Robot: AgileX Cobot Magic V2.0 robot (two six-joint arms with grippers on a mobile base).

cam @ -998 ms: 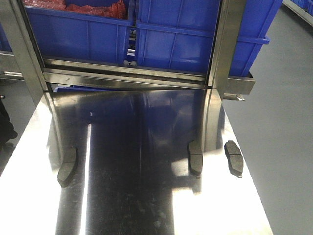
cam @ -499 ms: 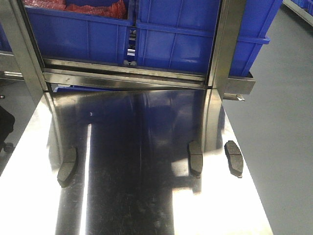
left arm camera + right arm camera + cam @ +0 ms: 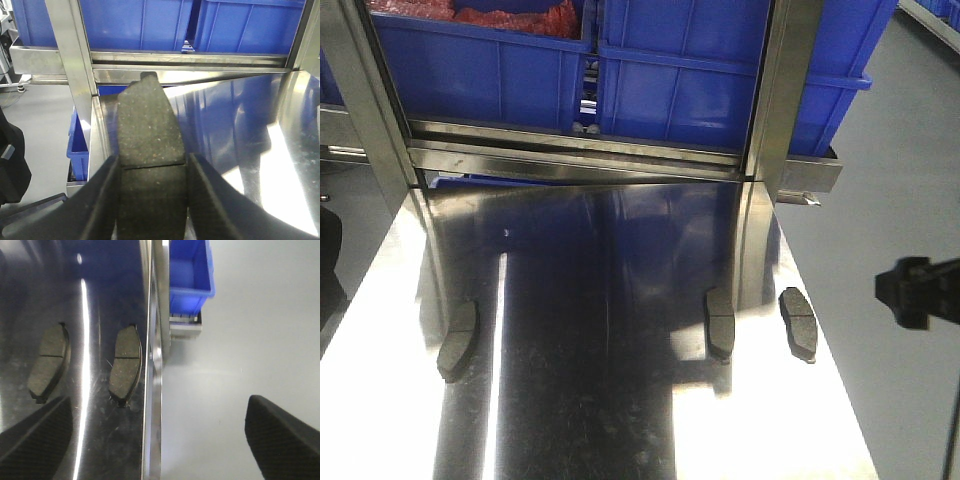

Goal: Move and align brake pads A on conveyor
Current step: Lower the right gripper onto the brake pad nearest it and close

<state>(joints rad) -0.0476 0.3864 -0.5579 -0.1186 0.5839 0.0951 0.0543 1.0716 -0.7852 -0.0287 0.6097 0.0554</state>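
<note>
Three dark brake pads lie on the shiny steel table [image 3: 580, 420]: one at the left [image 3: 457, 340], one right of the middle [image 3: 720, 322] and one near the right edge [image 3: 798, 322]. My left gripper [image 3: 152, 161] is shut on a fourth brake pad [image 3: 149, 125], which sticks out forward between the fingers, grooved face up, over the table's left edge. My right gripper [image 3: 160, 440] is open and empty, straddling the table's right edge just short of two pads [image 3: 125, 365] [image 3: 47, 360]. The table is the conveyor.
Blue bins [image 3: 650, 80] sit on a steel rack behind the table, with upright steel posts [image 3: 780, 90] at the far corners. A small blue bin [image 3: 189, 267] stands below the table's left side. Grey floor lies on both sides.
The black end of my right arm has come into the front view from the right edge. The dark shape at the left edge has shifted. The three pads on the table have not moved.
</note>
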